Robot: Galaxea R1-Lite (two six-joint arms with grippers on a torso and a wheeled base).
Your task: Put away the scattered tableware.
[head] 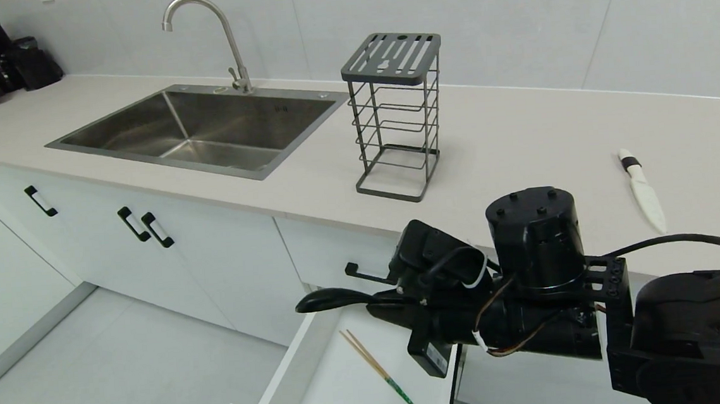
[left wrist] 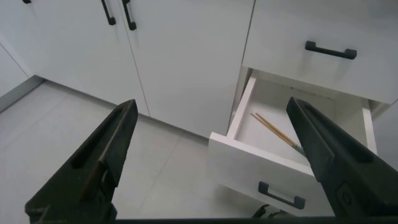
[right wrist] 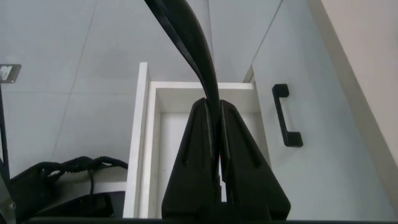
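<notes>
Right claw (head: 398,297) clamped on black spoon (head: 329,299), over open drawer (head: 285,359).
Lower it beside the chopsticks (head: 375,367) before release; left claw (left wrist: 211,109) gapes empty.

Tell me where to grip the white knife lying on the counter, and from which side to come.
Grip the white knife at its narrow far end by the black band, coming straight down from above and closing across its width. It lies flat on the counter, pointed tip toward the robot, so a side approach would likely fail.
</notes>
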